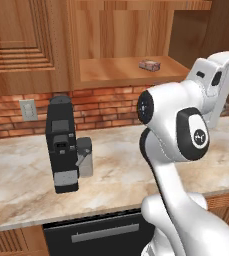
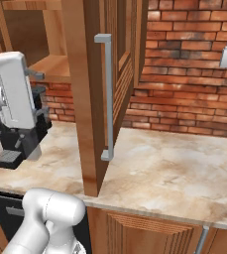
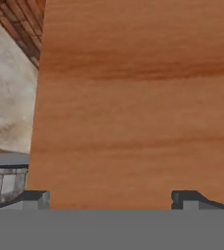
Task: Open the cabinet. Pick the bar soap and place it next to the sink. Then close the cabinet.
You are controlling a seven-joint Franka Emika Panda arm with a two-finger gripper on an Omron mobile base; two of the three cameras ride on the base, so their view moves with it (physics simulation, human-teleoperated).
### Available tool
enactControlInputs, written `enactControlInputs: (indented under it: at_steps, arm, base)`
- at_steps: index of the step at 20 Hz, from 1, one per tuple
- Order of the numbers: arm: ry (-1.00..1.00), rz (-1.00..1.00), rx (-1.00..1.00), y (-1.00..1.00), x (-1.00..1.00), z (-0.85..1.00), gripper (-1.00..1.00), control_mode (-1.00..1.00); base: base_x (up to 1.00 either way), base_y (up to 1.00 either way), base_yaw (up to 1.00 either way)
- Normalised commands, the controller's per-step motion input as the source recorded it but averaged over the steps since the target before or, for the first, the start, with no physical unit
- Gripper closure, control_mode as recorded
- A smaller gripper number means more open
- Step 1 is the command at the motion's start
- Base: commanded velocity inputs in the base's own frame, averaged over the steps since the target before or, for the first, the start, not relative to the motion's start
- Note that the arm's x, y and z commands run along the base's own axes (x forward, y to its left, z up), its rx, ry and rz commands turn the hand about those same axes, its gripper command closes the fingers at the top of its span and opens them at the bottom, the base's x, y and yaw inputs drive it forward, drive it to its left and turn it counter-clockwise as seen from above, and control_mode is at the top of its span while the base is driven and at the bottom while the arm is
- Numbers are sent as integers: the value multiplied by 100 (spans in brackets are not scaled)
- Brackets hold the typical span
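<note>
Hand view puts the gripper (image 3: 111, 197) close against the wooden face of the open door (image 3: 133, 97), its two tips standing wide apart with nothing between them. Left base view shows the soap (image 1: 149, 64) lying flat on the cabinet (image 1: 126, 70) shelf, long axis running across the shelf, well apart from the hand; I judge it lies above and to the gripper's left, so the hand must turn away from the door to reach it.
</note>
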Motion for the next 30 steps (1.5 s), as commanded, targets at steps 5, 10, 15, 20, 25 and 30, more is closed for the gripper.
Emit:
enactControlInputs:
  at_steps: [5, 10, 15, 20, 25, 30]
  arm:
    - [-17, 0, 28, 15, 17, -1, -100, -100]
    - [-20, 0, 43, 14, 42, -9, -100, -100]
    - [-15, 0, 46, 8, 58, -13, -100, -100]
    - [-12, 0, 48, 0, 56, -6, -100, -100]
    - [-12, 0, 46, 0, 51, -18, -100, -100]
    - [-4, 3, 39, 0, 32, -4, -100, -100]
  base:
    - [0, 0, 0]
    - [0, 0, 0]
    - [0, 0, 0]
    - [0, 0, 0]
    - [0, 0, 0]
    - [0, 0, 0]
